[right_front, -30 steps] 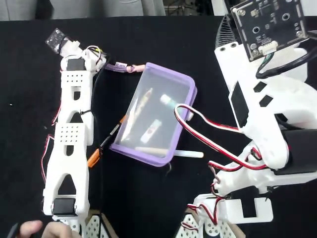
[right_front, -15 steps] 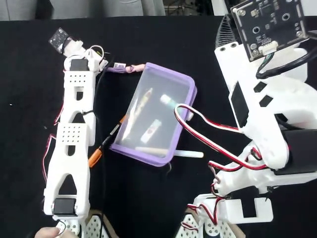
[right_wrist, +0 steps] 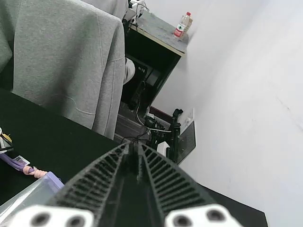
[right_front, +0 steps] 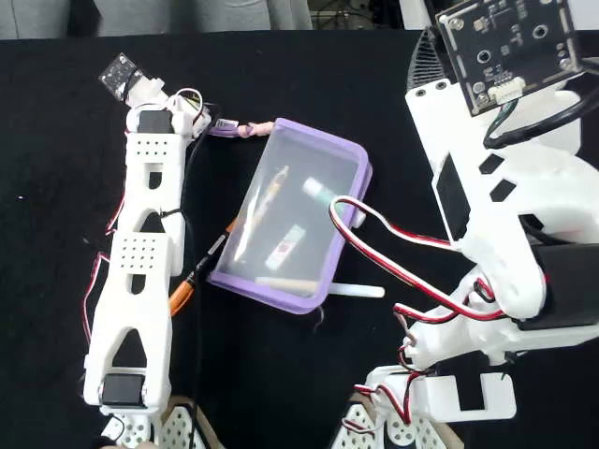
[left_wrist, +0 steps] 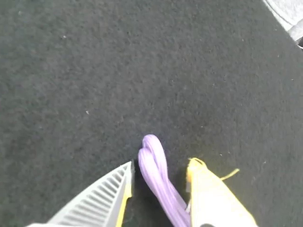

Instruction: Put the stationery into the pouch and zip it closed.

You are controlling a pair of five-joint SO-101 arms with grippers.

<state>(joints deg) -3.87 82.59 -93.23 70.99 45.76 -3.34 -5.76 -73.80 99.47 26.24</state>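
The pouch (right_front: 267, 288) lies flat in the middle of the black counter (right_front: 309, 75). It has a soft purple rim and a clear face, and several pens and a small labelled block show through it. It looks light and floppy, so pulling on the zip alone would probably drag the whole bag instead of closing it. A second hold on the rim near the far end of the zip would steady it.

The best place to grip is the purple pull strap (left_wrist: 158, 177), a thin soft cord that trails from the pouch's upper corner. The left pincer (left_wrist: 162, 163) straddles this strap with a narrow opening. A dark gap shows on each side at the tips, though I cannot tell whether the pads touch the cord lower down. A cord this slim could slip out unless it is pinched firmly.

The right pincer (right_wrist: 135, 161) is pressed closed on nothing and is raised well above the counter, aimed out at the room.

An orange-and-black pen (right_front: 192, 276) lies against the pouch's side, partly under the left arm. A white stick (right_front: 356, 291) lies just beside the lower corner. Both are stiff, light and likely to roll, and they appear to be outside the pouch.

The print on the block's label and on the circuit board (right_front: 505, 42) is too small to read.
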